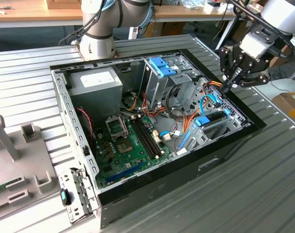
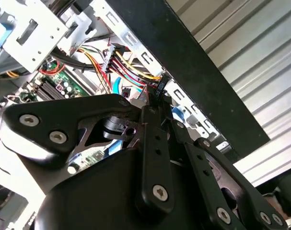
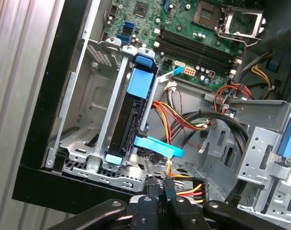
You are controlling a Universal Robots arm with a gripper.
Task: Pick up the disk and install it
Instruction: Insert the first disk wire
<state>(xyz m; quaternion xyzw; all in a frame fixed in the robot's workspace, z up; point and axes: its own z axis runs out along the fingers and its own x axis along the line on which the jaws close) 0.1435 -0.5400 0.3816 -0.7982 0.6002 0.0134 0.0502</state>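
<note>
Where the computer case [image 1: 152, 182] lies open on the ribbed table [image 1: 264, 184], the exterior view has the gripper [image 1: 230, 85] reaching down at the case's edge on the exterior view's right. The disk [image 1: 210, 120] sits just below it, already in its bay. In the second wrist view the gripper [image 2: 154, 98] has its fingers pinched together on a black plug [image 2: 159, 85] of the red and yellow wires [image 2: 131, 64]. In the first wrist view the disk [image 3: 130, 120] stands on edge in the silver bay, near the gripper [image 3: 158, 189].

The blue-railed dark disk [image 3: 129, 112] stands edgewise in the silver bay [image 3: 87, 125].
</note>
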